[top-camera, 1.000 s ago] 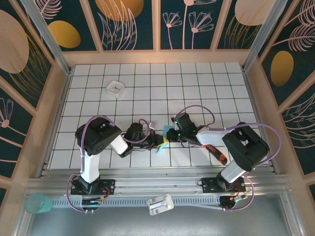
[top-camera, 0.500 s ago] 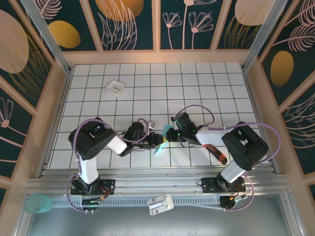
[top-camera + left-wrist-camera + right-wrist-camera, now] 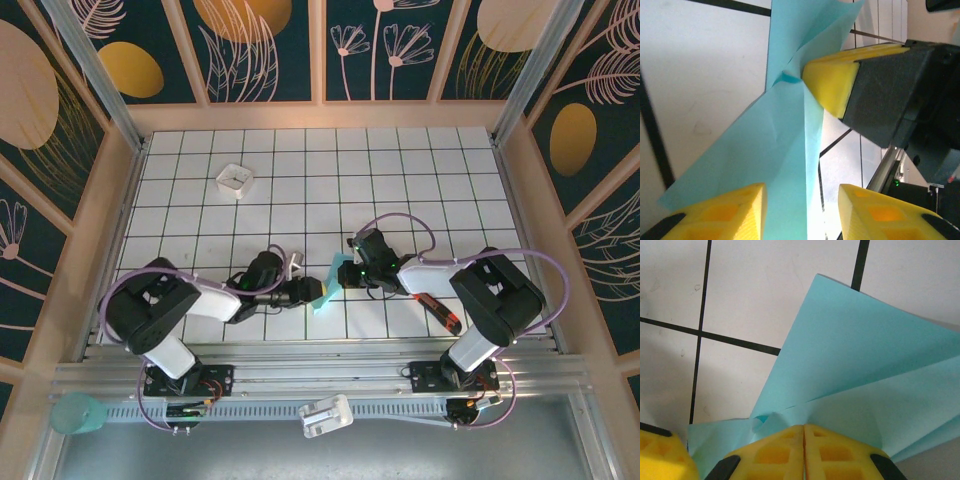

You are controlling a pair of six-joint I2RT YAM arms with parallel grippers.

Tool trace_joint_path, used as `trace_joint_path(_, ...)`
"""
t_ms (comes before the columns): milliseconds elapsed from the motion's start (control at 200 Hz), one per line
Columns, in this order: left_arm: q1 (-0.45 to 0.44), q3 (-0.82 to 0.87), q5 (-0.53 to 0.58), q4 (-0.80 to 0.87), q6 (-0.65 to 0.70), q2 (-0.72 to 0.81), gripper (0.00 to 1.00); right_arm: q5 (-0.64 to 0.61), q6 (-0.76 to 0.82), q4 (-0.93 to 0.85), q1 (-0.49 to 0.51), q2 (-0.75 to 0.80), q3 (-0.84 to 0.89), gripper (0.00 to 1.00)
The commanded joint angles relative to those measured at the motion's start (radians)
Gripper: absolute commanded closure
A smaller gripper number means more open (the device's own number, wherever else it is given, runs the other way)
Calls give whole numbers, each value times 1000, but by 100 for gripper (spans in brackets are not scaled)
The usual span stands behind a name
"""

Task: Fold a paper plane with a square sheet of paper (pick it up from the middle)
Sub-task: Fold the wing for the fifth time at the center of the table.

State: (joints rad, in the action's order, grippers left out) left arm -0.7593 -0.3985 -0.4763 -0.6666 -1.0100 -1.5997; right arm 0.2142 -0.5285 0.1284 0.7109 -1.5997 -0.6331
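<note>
Top external view puts both grippers nose to nose over the near middle of the table (image 3: 400, 170), with the turquoise paper (image 3: 326, 296) caught between them, already creased into layers and lying mostly flat. The right gripper (image 3: 338, 274) has its jaws pressed together on the paper; the right wrist view shows the two yellow pads meeting with the sheet (image 3: 865, 365) bunched and fanning out from the pinch, which I judge serves to anchor the fold so the layers do not spring open. The left gripper (image 3: 800, 210) has its jaws apart, one finger on each side of the paper's lower stretch (image 3: 785, 150); whether either pad touches the sheet I cannot tell. That stance reads as a release or a regrip, with the whole hold left to the right arm. Just ahead of it, the right gripper's fingertip (image 3: 830, 85) sits at the point where the creases meet. The paper's free edges rest loose on the tiles and look floppy, so any pull could skew the crease. Room is tight between the two wrists but open elsewhere: the small white tray (image 3: 234, 180) sits well apart at the far left, and the red-and-black tool (image 3: 440, 312) lies beside the right arm, near its forearm.
</note>
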Motion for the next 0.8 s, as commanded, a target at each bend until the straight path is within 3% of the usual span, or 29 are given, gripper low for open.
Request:
trace_joint_path(0, 3, 10, 45, 75, 74, 66, 56, -19, 16, -44, 3, -42, 6, 92)
trace_joint_path(210, 3, 18, 70, 78, 110, 132, 58, -15, 18, -42, 4, -44, 3, 92)
trace_joint_path(435, 4, -33, 113, 219, 211, 151, 58, 5, 2, -18, 0, -28, 18, 91)
trace_joint_path(791, 3, -88, 77, 215, 252, 128, 59, 149, -80, 202, -36, 164, 109, 82)
